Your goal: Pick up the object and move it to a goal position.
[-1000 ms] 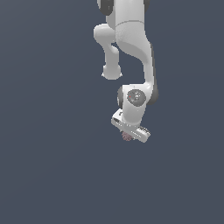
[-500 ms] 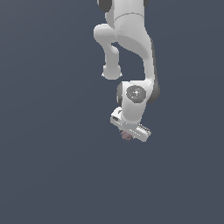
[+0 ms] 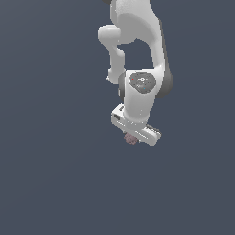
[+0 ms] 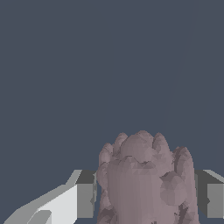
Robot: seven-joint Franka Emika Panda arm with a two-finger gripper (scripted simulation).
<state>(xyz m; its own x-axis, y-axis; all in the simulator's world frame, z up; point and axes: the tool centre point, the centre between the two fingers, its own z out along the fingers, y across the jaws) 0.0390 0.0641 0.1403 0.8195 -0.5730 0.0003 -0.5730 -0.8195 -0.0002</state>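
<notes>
The white gripper [image 4: 144, 199] pinches the object [image 4: 144, 179], a lumpy pinkish-brown lump, with a finger [image 4: 85, 199] pressed against each of its flanks. In the exterior view the object [image 3: 131, 138] peeks out just beneath the gripper [image 3: 134, 136], over the plain dark grey ground [image 3: 55, 183].

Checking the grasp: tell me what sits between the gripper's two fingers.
The lumpy pinkish-brown object fills the gap between the gripper's fingers, clearest in the wrist view; the exterior view shows it only peeking out beneath the gripper.

White arm [image 3: 137, 55], grey joint cap [image 3: 143, 81]
</notes>
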